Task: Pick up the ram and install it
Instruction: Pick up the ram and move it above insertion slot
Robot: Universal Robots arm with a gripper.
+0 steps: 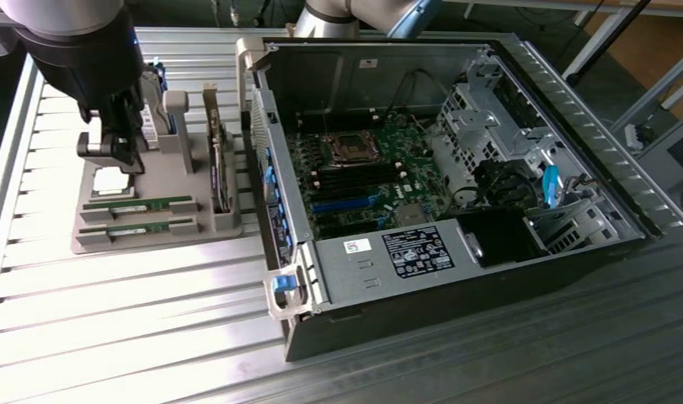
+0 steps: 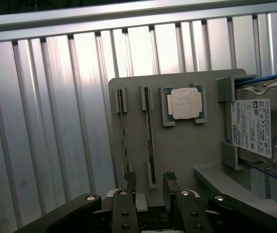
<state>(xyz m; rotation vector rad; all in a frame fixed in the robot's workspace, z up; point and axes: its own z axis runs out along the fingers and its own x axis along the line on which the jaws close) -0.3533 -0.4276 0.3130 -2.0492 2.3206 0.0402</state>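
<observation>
Grey holder (image 1: 150, 244) beside the open computer case (image 1: 454, 168): my gripper (image 1: 119, 160) hangs above the holder's CPU (image 1: 109, 179) end, the ram (image 1: 139, 203) lying in the holder next to that chip. Wrist view: I see jaws wide, empty, fingertips (image 2: 130, 180) flanking one end of the ram (image 2: 150, 128).

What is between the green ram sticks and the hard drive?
The square silver CPU chip sits there, in its own pocket on the grey holder, between the nearer ram stick and the hard drive. The wrist view shows it.
</observation>
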